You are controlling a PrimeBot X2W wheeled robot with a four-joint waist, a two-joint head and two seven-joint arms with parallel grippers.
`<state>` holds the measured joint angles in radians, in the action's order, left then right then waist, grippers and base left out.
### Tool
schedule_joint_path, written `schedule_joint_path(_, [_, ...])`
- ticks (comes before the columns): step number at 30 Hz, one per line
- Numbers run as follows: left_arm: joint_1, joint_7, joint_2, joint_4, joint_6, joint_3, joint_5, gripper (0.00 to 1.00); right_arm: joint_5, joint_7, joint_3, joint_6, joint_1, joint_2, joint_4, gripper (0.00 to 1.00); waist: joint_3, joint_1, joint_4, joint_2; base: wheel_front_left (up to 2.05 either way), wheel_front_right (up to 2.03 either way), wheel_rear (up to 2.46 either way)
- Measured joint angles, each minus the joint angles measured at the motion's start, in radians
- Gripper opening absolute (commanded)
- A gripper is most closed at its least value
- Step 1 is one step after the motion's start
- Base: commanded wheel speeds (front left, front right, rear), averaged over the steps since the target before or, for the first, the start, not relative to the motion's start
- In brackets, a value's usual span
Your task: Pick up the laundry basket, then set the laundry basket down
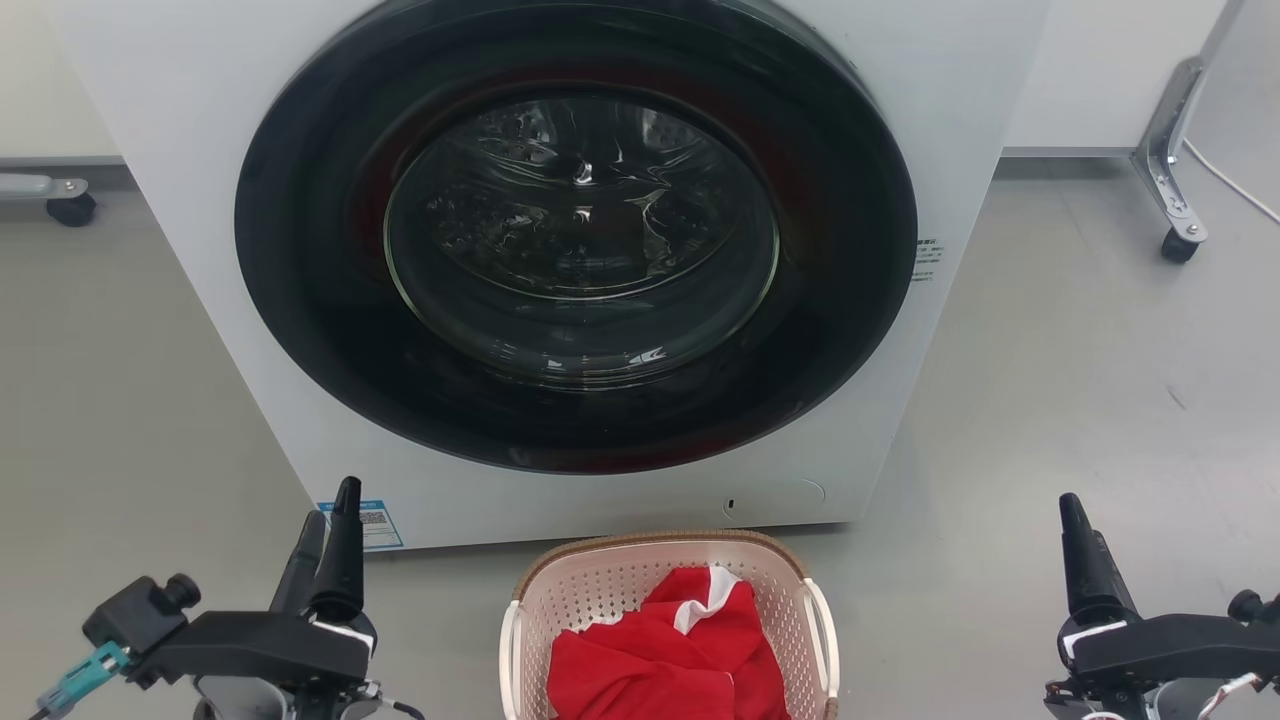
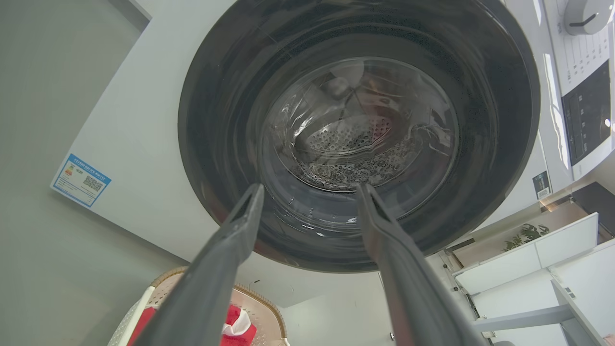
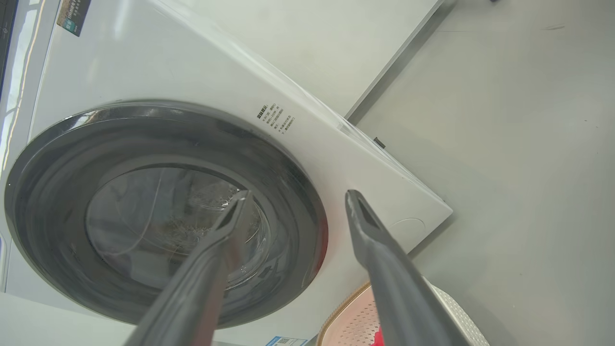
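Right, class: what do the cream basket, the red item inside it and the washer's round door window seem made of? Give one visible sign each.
Cream-white perforated basket: moulded plastic, matt, by its even holes; its brown rim looks woven, perhaps only patterned. Red item: soft cloth, by its folds. Round door window: glossy glass, probably, by its sharp reflections.

laundry basket (image 1: 592, 598) on floor (image 1: 1080, 400) before washer (image 1: 200, 160), red cloth (image 1: 660, 662) inside

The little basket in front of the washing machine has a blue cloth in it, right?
Not blue: the head view shows the cloth in the laundry basket is red with some white. It does sit in front of the washing machine.
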<state>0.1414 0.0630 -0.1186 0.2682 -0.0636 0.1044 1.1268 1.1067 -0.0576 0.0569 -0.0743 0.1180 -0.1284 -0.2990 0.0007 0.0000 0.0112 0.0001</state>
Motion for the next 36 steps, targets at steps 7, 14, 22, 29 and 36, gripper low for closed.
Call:
schedule_joint_path(7, [0.013,0.021,-0.022,-0.021,0.031,0.046,-0.148,1.0,-0.134,-0.025,0.05,0.027,0.018,-0.029,0.006,1.0,0.001,0.0,0.001,0.0,0.0,0.0,0.0])
schedule_joint_path(14, [0.019,0.047,-0.042,-0.033,0.056,0.085,-0.272,1.0,-0.248,-0.051,0.09,0.049,0.02,-0.048,0.008,1.0,0.002,0.0,0.002,0.0,0.0,0.0,0.0])
schedule_joint_path(22, [0.021,0.078,-0.055,-0.042,0.082,0.115,-0.388,1.0,-0.363,-0.083,0.123,0.067,0.037,-0.064,0.011,1.0,0.004,0.0,0.003,0.0,0.0,0.0,0.0])
schedule_joint_path(29, [0.021,0.1,-0.056,-0.039,0.099,0.133,-0.456,1.0,-0.436,-0.104,0.145,0.084,0.037,-0.073,0.008,1.0,0.005,0.0,0.004,-0.0001,0.0,0.0,0.0])
schedule_joint_path(36, [0.021,0.125,-0.058,-0.02,0.118,0.145,-0.525,1.0,-0.517,-0.13,0.172,0.093,0.038,-0.08,-0.001,1.0,0.005,0.0,0.004,0.0,0.0,0.0,0.0])
